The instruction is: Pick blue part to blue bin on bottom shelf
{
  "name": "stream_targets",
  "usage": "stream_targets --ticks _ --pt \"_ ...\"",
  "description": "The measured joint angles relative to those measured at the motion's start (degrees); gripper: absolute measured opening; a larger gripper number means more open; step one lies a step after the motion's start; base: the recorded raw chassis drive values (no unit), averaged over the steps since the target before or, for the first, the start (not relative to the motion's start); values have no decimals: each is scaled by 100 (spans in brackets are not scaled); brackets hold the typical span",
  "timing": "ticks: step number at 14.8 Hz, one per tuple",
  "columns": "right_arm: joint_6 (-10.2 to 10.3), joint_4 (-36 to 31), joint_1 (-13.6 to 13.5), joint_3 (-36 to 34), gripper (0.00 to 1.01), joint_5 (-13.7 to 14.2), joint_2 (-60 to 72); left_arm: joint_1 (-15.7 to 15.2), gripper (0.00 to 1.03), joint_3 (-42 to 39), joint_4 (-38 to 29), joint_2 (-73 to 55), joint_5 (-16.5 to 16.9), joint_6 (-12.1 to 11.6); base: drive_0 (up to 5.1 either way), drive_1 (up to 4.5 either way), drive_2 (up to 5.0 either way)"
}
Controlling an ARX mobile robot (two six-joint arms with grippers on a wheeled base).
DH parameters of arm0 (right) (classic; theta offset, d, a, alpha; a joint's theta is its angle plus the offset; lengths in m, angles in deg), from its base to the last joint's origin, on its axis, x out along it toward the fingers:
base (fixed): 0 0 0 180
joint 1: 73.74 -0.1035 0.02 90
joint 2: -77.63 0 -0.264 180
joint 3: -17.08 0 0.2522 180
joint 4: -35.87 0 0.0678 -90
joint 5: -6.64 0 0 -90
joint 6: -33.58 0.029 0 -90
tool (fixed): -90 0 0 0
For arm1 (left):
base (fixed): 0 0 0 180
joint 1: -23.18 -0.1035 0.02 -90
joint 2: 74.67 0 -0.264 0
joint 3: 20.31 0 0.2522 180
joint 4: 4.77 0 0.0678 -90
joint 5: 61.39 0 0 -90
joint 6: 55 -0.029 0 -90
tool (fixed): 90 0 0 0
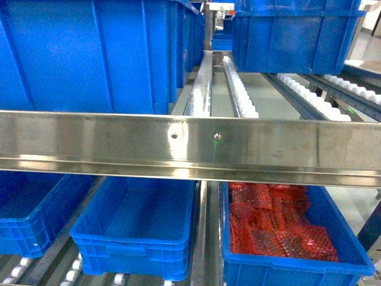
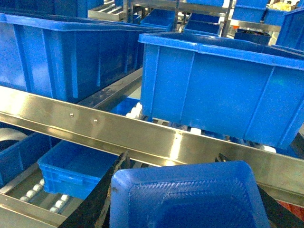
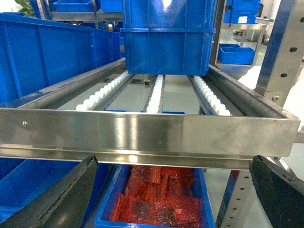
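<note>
The blue part (image 2: pixel 190 199), a smooth blue piece with a rounded edge, fills the bottom of the left wrist view. My left gripper (image 2: pixel 174 159) is shut on it, one black finger at each side. Beyond it, under the steel upper rail (image 2: pixel 142 135), an empty blue bin (image 2: pixel 76 166) sits on the bottom shelf (image 2: pixel 21 206) with its white rollers. In the head view that empty blue bin (image 1: pixel 134 226) is at lower middle; neither gripper shows there. My right gripper (image 3: pixel 173 164) is open with nothing between its fingers (image 3: pixel 52 194).
The upper shelf's steel front rail (image 1: pixel 190 146) crosses every view, with large blue bins (image 1: pixel 89 53) on the rollers behind it. A bin (image 1: pixel 351 250) full of red parts (image 1: pixel 274 226) sits at lower right, another blue bin (image 1: pixel 30 208) at lower left. A perforated steel upright (image 3: pixel 280 52) stands on the right.
</note>
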Motion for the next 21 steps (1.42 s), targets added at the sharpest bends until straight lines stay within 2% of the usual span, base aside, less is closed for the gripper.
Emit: stream_targets --ticks 21 --pt "-2 2 0 0 98 0 0 0 44 0 0 0 0 0 0 0 0"
